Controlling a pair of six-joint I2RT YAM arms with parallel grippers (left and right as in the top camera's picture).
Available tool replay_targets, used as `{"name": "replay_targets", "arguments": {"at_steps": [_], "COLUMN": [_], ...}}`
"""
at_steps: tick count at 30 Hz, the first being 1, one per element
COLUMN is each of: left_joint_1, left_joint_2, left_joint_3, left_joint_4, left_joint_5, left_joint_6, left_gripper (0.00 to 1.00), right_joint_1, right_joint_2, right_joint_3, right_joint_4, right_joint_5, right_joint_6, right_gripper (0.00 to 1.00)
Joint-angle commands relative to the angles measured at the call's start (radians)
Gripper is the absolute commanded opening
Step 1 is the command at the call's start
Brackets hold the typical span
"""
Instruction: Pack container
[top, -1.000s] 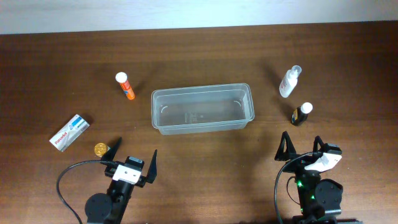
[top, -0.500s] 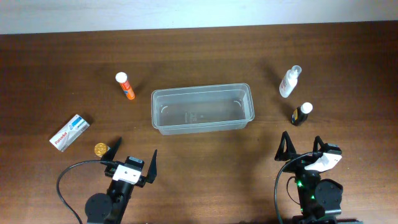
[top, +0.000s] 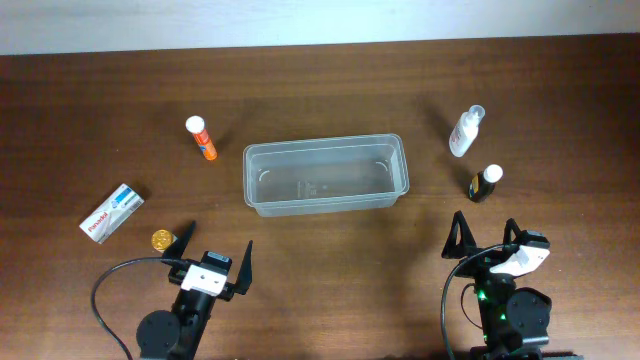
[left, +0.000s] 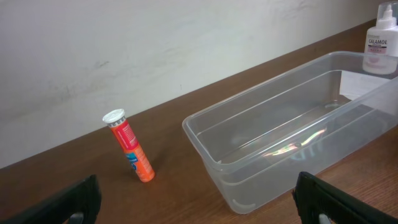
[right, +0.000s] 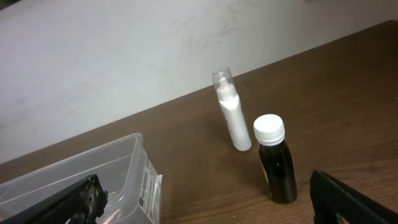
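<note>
- The clear see-through plastic rectangular container (top: 325, 149) sits in the middle of the brown wooden counter (top: 330, 270). It's empty, and its long axis runs 9 to 3 o'clock in the overhead view.
- The left end effector (top: 218, 240) hangs by the near edge with its jaws spread wide and nothing in them. From there the container is up at about 1 o'clock.
- Same deal for the right end effector (top: 485, 228): wide and empty, with the container off at roughly 10 o'clock.
- Left-side loose stuff:
  - An orange tube (top: 203, 140) with a white cap is at 12 o'clock from the left end effector; can't tell if it's standing or lying.
  - A white-and-blue cardboard box (top: 111, 212) is out at 10 o'clock.
  - A small gold round thing (top: 160, 239) is just beside that end effector at 9 o'clock.
- Right-side stuff:
  - A small dark bottle (top: 484, 183) with a white cap stands near the right end effector at 12 o'clock.
  - A white spray bottle (top: 464, 131) is past it, closer to 11 o'clock.
- Looks like nothing's packed yet. Best guess is each arm takes its own side. The dark bottle is the shortest reach, and it would then carry toward 9 o'clock to drop in over the container's short end.
</note>
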Motion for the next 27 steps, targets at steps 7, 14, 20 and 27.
{"name": "replay_targets", "arguments": {"at_steps": [7, 14, 20, 27], "left_joint_1": [0.006, 0.006, 0.006, 0.006], "left_joint_2": [-0.008, -0.008, -0.008, -0.008], "left_joint_3": [-0.007, -0.007, -0.007, -0.007], "left_joint_4": [0.000, 0.000, 0.000, 0.000], "left_joint_5": [-0.004, -0.004, -0.004, -0.004], "left_joint_6": [-0.010, -0.010, -0.010, -0.010], "left_gripper": [0.99, 0.99, 0.99, 0.99], "right_joint_1": [0.007, 0.007, 0.005, 0.005], "right_joint_2": [-0.008, 0.006, 0.243, 0.725], "right_joint_3": [-0.014, 0.103, 0.423, 0.929], "right_joint_4": [0.024, 0.076, -0.114, -0.467], "right_joint_5": [-0.023, -0.159, -0.160, -0.193], "right_joint_6": [-0.010, -0.048, -0.118, -0.118], "right_gripper": [0.98, 0.98, 0.98, 0.98]}}
